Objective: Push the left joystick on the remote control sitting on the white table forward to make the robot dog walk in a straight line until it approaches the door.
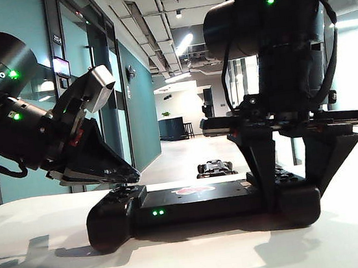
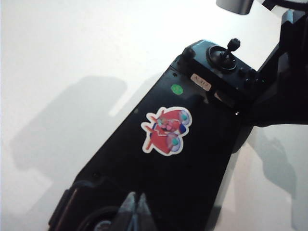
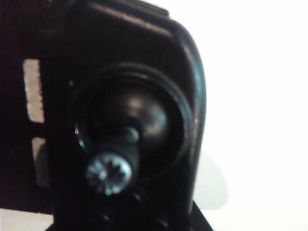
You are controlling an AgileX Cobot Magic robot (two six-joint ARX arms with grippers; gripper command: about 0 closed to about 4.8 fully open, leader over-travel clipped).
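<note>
The black remote control (image 1: 200, 203) lies on the white table (image 1: 195, 263), with two green lights on its front. My left gripper (image 1: 130, 174) is shut, its tips pressed together (image 2: 137, 204) and angled down just over the remote's left end. The left joystick (image 1: 118, 191) sits there, mostly hidden beneath the fingers. My right gripper (image 1: 294, 192) straddles the remote's right end, one finger on each side, and holds it. The right joystick (image 3: 108, 173) (image 2: 231, 48) stands upright. The small robot dog (image 1: 215, 167) is on the corridor floor beyond the table.
A long corridor with teal walls (image 1: 140, 106) and dark doors on its left side runs away behind the table. A red cartoon sticker (image 2: 166, 130) marks the remote's middle bar. Both arms cast shadows on the tabletop.
</note>
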